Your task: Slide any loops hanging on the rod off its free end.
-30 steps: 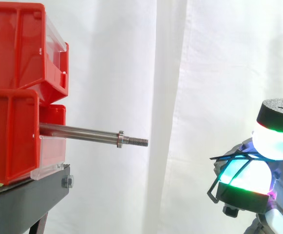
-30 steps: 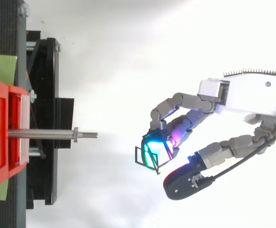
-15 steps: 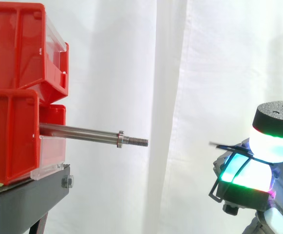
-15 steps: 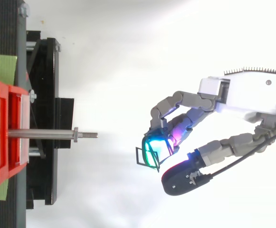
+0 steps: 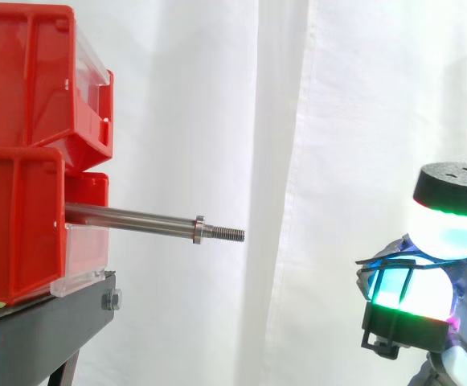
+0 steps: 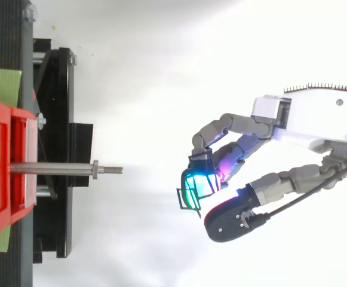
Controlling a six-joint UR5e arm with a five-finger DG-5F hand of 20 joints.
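Fingers curled round thin black loops (image 6: 184, 200), the hand (image 6: 307, 116) hangs at 3 o'clock from the bare steel rod (image 5: 137, 217), well apart from its threaded end, apparently carrying them clear.

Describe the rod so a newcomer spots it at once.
Start at the stacked red bins on the black stand. From them a steel rod juts toward the hand pinching black loops. Unlike the plastic bins, it is bare metal ending in a collar and threaded tip.
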